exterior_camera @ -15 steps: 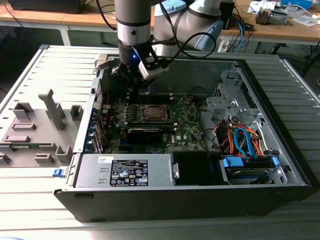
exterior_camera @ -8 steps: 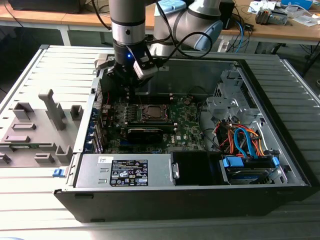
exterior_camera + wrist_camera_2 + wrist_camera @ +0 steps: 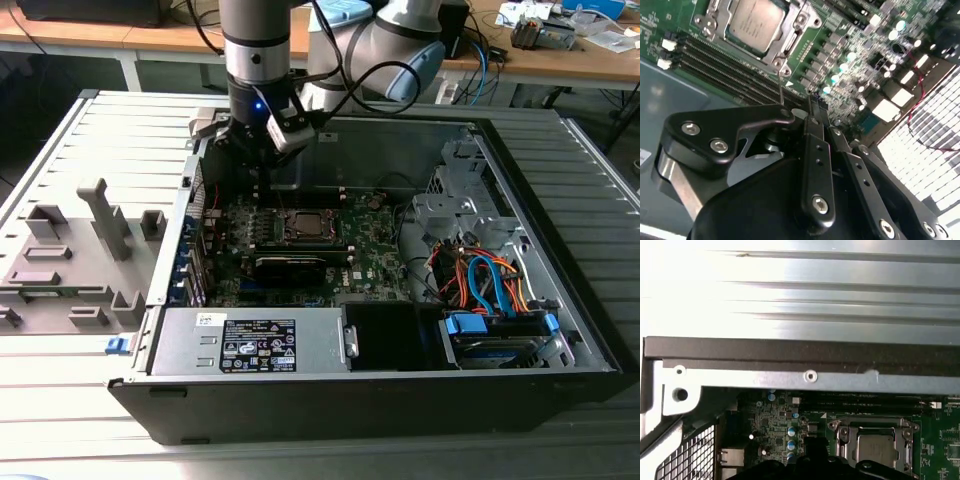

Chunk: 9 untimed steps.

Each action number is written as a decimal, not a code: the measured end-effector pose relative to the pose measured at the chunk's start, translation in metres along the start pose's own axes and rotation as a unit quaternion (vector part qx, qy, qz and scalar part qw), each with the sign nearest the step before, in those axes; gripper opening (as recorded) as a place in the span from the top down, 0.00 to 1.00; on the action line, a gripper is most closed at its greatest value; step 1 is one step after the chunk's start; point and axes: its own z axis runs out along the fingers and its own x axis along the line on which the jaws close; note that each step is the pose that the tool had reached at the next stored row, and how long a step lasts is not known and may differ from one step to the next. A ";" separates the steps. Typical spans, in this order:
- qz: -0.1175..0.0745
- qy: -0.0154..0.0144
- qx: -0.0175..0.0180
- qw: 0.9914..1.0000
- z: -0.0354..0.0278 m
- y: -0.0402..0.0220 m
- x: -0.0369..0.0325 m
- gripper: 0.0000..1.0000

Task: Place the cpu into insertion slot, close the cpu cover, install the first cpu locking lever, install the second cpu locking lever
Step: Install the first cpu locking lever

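The cpu, a silver-grey square, lies in the insertion slot on the green motherboard. The silver cpu cover lies flat around it as a frame. Both wrist views show the cpu inside this frame. My gripper is shut with nothing in it. It hangs above the board to the exterior view's left of the slot and apart from it, over the memory slots. A thin metal lever stands up near the slot's corner, close to the gripper's tip. In the exterior view the gripper is just inside the case's back wall.
The open computer case holds a power supply at the front and a drive bay with blue and orange cables on the exterior view's right. A black card sits in front of the slot. A grey fixture stands outside the case.
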 end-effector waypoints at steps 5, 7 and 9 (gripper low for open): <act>-0.004 0.000 0.000 1.000 0.0015 0.0041 -0.0048 0.89; -0.005 0.000 0.001 1.000 0.0019 0.0043 -0.0112 0.89; -0.006 0.000 0.001 1.000 0.0020 0.0043 -0.0155 0.89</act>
